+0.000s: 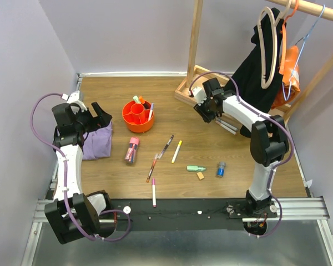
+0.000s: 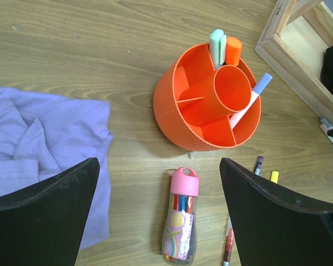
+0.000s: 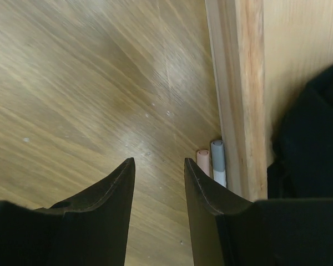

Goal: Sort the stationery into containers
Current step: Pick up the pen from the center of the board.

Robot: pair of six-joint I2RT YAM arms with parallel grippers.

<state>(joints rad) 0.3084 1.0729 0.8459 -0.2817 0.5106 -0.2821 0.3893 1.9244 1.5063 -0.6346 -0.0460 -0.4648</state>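
Tub [image 1: 138, 117] of bright orange plastic, round with a central cup, stands on the wooden table [image 1: 116, 91] toward the far left, just right of the folded purple cloth [image 1: 98, 141]. A mint-green highlighter [image 2: 216, 41] and an orange highlighter [image 2: 233, 50] stand together in one of its far compartments. A white marker with a lilac cap [image 2: 250, 98] leans in a right-hand one.

Just near of the tub, the clear pink-capped tube [image 1: 132, 149] lies on its side, cap toward the tub. To its right lie a dark pen [image 1: 166, 146] and a yellow-capped marker [image 1: 177, 151], with a red pen [image 1: 152, 168] nearer. A pink-capped white marker [image 1: 154, 193] lies closest to the arm bases. Further right are a green highlighter [image 1: 196, 168], a tan eraser [image 1: 200, 175] just beside it, and a small blue cylinder [image 1: 220, 169].

The left gripper [image 2: 158, 166] hovers between cloth and tub, its fingers spread wide and grasping nothing. In its wrist view the tube shows on the table between them.

The right gripper [image 3: 158, 166] is at the far right by the wooden rack base [image 1: 184, 91]. Its fingers are parted by a narrow gap with only bare table showing through. Just right of it, a pinkish pen end [image 3: 203, 160] and a grey pen end [image 3: 217, 155] lie side by side against the rack's rail. A black garment [image 1: 261, 72] hangs above.
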